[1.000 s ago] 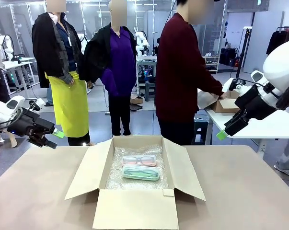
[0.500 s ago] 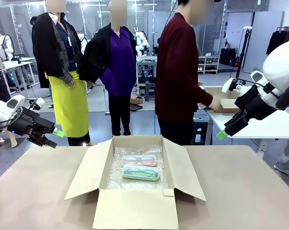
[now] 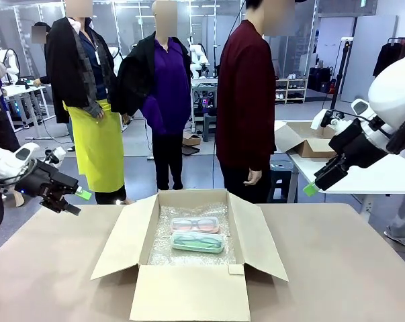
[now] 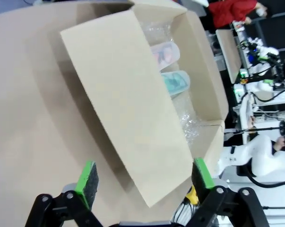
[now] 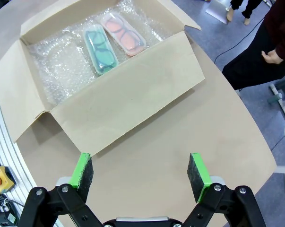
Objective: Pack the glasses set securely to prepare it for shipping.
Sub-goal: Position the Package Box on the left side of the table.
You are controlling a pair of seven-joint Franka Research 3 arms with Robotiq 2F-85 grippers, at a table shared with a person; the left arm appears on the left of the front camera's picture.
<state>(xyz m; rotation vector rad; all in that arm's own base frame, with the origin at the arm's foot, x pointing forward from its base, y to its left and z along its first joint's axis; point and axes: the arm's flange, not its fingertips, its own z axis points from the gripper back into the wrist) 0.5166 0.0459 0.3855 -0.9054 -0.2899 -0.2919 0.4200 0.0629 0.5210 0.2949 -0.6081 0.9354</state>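
Both tools are empty and spread wide. Your left gripper (image 3: 76,201) hangs above the far left of the table (image 3: 41,275), and your right gripper (image 3: 315,186) hangs higher, off to the far right. Neither touches anything.

You'll find the glasses set already inside the open cardboard box (image 3: 192,195) at mid-table. The pink case (image 3: 195,225) lies on the far side and the mint green case (image 3: 197,242) just beside it on the near side, both flat on the bubble wrap (image 3: 163,251) that lines the bottom. Nothing covers them from above. The left flap (image 3: 125,235), right flap (image 3: 259,235) and near flap (image 3: 189,295) are all splayed outward. A person (image 3: 246,100) stands at the far side, hands away from the box.

By my reading, loading is done and you are at the closing step. Each wrist camera looks down on its own side flap, so the next move calls for bringing a gripper to that flap's outer edge and folding it inward over the cases. Watch that the box doesn't slide as you push.
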